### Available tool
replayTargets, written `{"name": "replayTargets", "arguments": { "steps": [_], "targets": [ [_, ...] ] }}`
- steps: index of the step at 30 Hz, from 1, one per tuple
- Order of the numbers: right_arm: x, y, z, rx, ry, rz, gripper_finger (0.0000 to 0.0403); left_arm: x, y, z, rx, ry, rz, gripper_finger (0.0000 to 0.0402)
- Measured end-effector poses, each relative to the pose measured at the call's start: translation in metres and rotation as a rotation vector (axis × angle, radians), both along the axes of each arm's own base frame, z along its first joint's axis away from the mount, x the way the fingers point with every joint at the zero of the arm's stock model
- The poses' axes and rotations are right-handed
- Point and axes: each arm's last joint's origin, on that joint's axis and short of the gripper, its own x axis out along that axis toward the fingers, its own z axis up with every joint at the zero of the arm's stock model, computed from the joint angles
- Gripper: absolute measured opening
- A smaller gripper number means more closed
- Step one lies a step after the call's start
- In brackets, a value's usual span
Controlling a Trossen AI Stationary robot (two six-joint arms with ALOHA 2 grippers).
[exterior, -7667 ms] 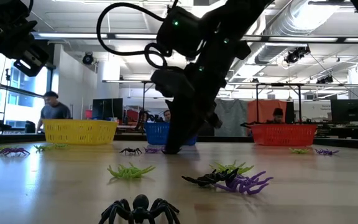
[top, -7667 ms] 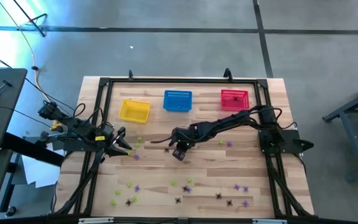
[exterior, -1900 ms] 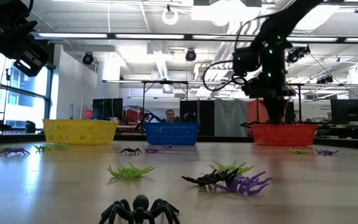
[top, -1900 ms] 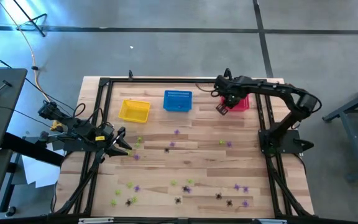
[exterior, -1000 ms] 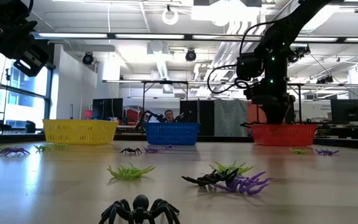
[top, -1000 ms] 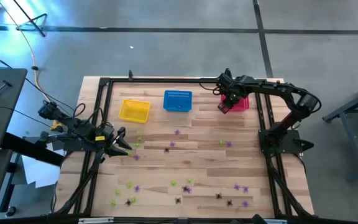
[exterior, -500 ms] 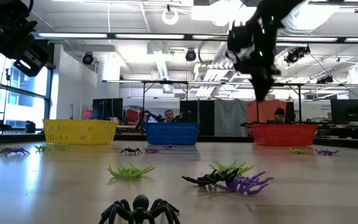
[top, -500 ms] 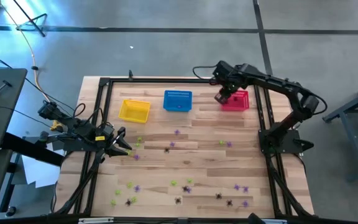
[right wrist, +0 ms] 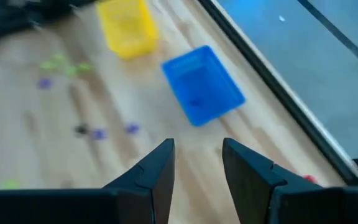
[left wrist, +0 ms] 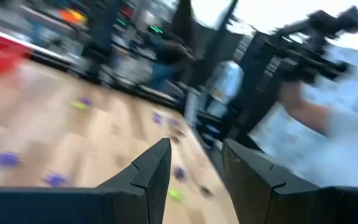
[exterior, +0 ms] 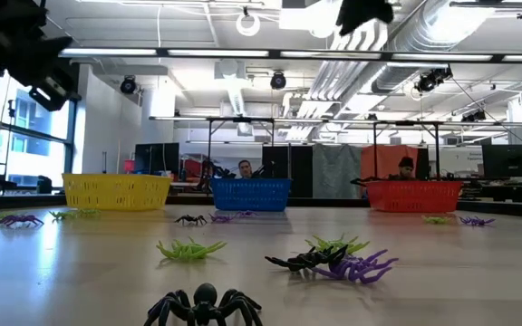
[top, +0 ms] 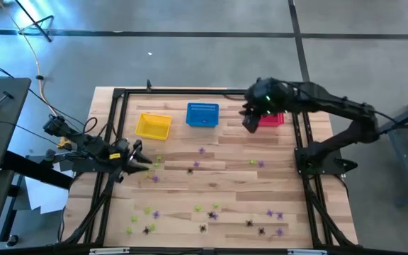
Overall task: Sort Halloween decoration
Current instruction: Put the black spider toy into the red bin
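Note:
The Halloween decoration is many tiny spiders lying loose on the wooden table: purple (top: 202, 150), black (top: 190, 170) and yellow-green (top: 252, 162), with more near the front edge (top: 213, 211). In the low view a black spider (exterior: 204, 305) lies nearest. My right gripper (top: 249, 122) hangs high above the table beside the red basket (top: 273, 120), slanting down, open and empty (right wrist: 197, 146). My left gripper (top: 139, 161) stays at the table's left side, level, open and empty (left wrist: 197, 149).
A yellow basket (top: 153, 125), a blue basket (top: 202, 115) and the red basket stand in a row along the far edge. A black metal frame (top: 190, 91) runs around the table. The middle of the table holds only a few spiders.
My right gripper has risen from just over the red basket, out of the top of the low view, and swung toward the table's left while tipping to a shallower slant. It has opened. My left gripper has turned a little in place.

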Motion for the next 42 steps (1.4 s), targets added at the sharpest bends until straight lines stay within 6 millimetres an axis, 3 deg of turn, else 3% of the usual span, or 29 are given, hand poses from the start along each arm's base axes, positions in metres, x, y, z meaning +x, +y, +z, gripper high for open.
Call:
{"name": "replayTargets", "arguments": {
  "steps": [8, 13, 19, 31, 39, 42],
  "targets": [
    [-0.008, 0.050, 0.002, 0.015, -0.037, -0.060, 0.0130, -0.001, 0.015, 0.001, 0.010, 0.000, 0.511, 0.0133],
    [-0.008, 0.064, -0.002, -0.007, -0.023, -0.086, 0.0130, -0.002, 0.018, 0.001, 0.034, 0.012, 0.637, 0.0133],
    [-0.009, 0.066, -0.001, -0.029, -0.027, -0.088, 0.0130, -0.002, 0.018, 0.000, 0.112, 0.023, 0.631, 0.0133],
    [-0.012, 0.066, -0.004, -0.042, 0.024, -0.087, 0.0130, -0.001, 0.017, 0.001, 0.056, 0.014, 0.610, 0.0133],
    [-0.012, 0.066, -0.004, -0.041, 0.025, -0.087, 0.0130, -0.002, 0.017, 0.003, -0.031, -0.009, 0.603, 0.0133],
    [-0.013, 0.066, -0.004, -0.024, 0.020, -0.103, 0.0130, -0.001, 0.015, 0.007, -0.148, -0.050, 0.494, 0.0133]
  ]
}}
